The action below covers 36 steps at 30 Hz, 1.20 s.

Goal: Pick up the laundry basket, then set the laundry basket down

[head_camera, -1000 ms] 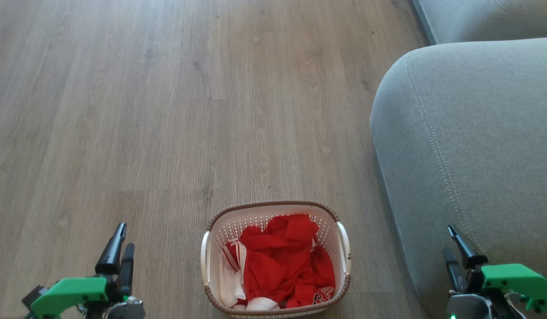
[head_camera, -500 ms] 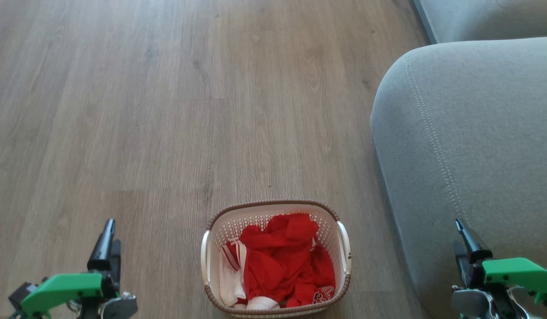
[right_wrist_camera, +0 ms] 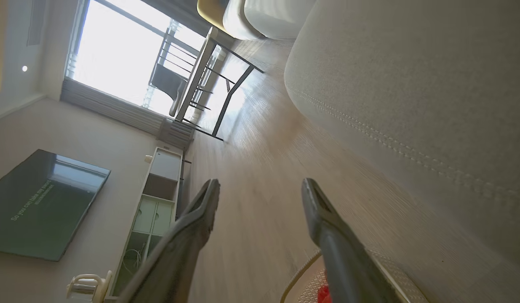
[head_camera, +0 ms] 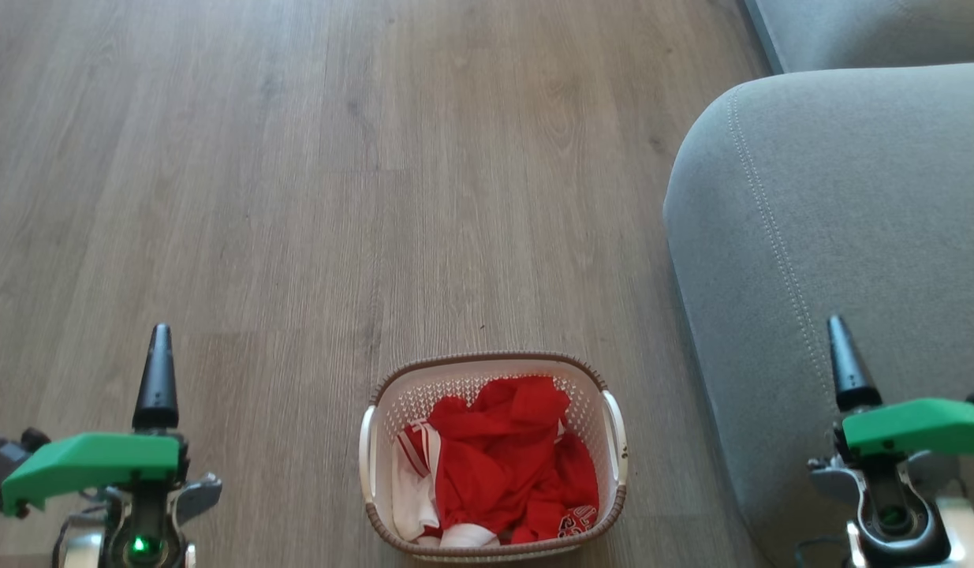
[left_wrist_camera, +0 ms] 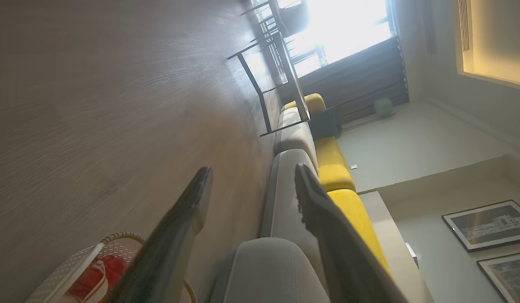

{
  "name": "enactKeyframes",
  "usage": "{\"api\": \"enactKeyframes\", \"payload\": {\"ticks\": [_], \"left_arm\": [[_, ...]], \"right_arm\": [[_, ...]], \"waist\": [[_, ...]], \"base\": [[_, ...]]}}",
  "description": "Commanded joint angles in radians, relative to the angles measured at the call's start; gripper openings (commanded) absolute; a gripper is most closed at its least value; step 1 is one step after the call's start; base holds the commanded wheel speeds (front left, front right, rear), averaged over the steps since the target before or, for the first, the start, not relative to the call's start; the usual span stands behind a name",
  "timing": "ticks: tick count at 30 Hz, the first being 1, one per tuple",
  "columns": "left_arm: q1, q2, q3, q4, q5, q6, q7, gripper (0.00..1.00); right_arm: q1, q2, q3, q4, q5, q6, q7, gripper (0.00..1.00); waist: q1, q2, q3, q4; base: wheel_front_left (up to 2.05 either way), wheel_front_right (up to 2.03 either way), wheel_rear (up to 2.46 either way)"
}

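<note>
Wood flooring (head_camera: 297, 197) beside the grey sofa (head_camera: 810, 237) held the laundry basket (head_camera: 487, 357) between our left gripper (left_wrist_camera: 251, 173) and right gripper (right_wrist_camera: 260, 185), both with fingers spread and empty, so we judged each should close on its side handle (head_camera: 366, 457) evenly.

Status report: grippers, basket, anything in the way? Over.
Left gripper and right gripper open, empty, flanking laundry basket, not touching. Laundry basket on floor, red clothes inside. Sofa close on its right side.
</note>
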Motion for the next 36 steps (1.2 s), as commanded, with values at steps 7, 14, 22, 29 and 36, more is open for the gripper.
{"api": "enactKeyframes", "payload": {"ticks": [7, 14, 22, 29, 36], "left_arm": [[-0.057, 0.01, -0.053, -0.125, 0.174, 0.077, -0.029, 1.0], [-0.058, 0.01, -0.116, -0.159, 0.31, 0.112, -0.047, 1.0], [-0.072, 0.026, -0.207, -0.163, 0.498, 0.174, -0.07, 1.0], [-0.101, 0.098, -0.34, -0.153, 0.631, 0.301, -0.091, 1.0], [-0.134, 0.153, -0.481, -0.093, 0.695, 0.418, -0.112, 1.0]], "right_arm": [[-0.078, -0.009, 0.03, -0.107, -0.174, 0.003, -0.034, 1.0], [-0.087, -0.01, 0.076, -0.134, -0.316, 0.003, -0.052, 1.0], [-0.1, -0.011, 0.122, -0.154, -0.485, 0.003, -0.075, 1.0], [-0.108, -0.016, 0.155, -0.161, -0.614, 0.004, -0.095, 1.0], [-0.109, -0.022, 0.19, -0.146, -0.726, 0.004, -0.116, 1.0]], "waist": [[0.0, 0.0, 0.002, 0.004], [0.0, 0.0, 0.003, 0.008], [0.0, 0.0, 0.007, 0.011], [0.0, 0.0, 0.009, 0.009], [0.0, 0.0, 0.006, 0.005]], "base": [[0.0, 0.0, 0.0], [0.0, 0.0, 0.0], [0.0, 0.0, 0.0], [0.0, 0.0, 0.0], [0.0, 0.0, 0.0]]}}
